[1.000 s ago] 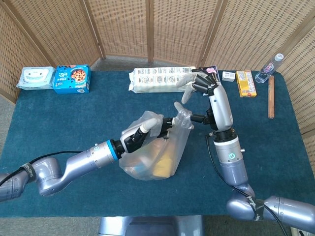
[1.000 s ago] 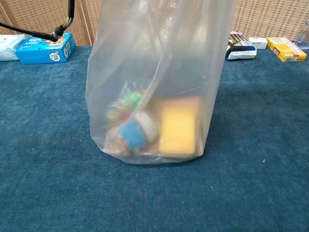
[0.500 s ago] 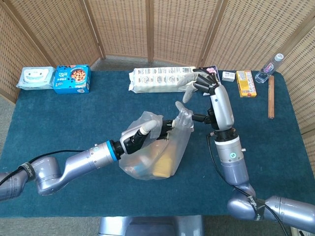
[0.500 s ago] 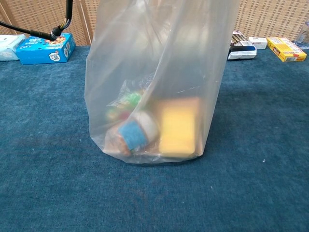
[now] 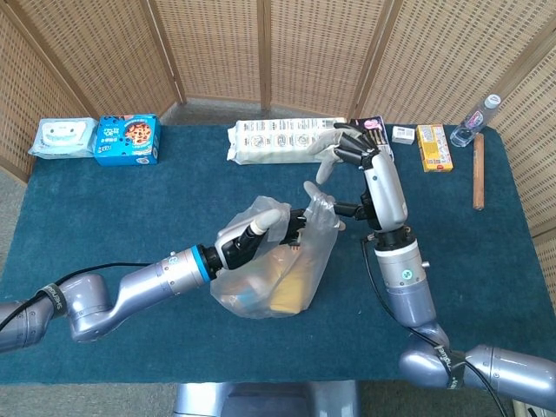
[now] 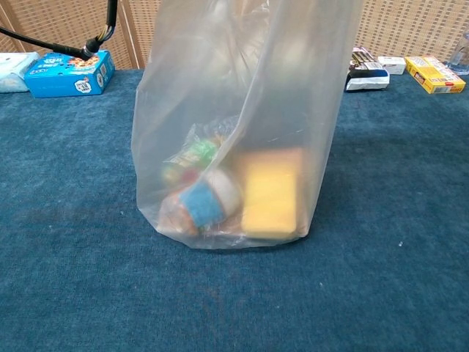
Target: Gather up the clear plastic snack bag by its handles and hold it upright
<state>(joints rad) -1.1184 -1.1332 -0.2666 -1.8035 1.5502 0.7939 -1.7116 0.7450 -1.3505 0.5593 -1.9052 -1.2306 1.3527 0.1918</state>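
The clear plastic snack bag (image 5: 269, 278) stands upright on the blue table, and it fills the middle of the chest view (image 6: 242, 132). Inside lie a yellow box (image 6: 271, 192), a blue-topped cup (image 6: 201, 205) and a green packet (image 6: 192, 158). My left hand (image 5: 259, 231) grips the gathered top of the bag at its left side. One handle (image 5: 319, 204) is hooked on my right thumb at the bag's right. My right hand (image 5: 352, 152) holds that handle up with its other fingers spread. Neither hand shows in the chest view.
Along the far edge lie a wipes pack (image 5: 62, 137), a blue cookie box (image 5: 127, 139), a long white package (image 5: 282, 139), a small white box (image 5: 402, 134), a yellow box (image 5: 433, 146), a water bottle (image 5: 478, 117) and a wooden stick (image 5: 477, 169). A wicker screen stands behind.
My right hand has stayed where it was. The bag's top has shifted a little in my left hand; its base stays put.
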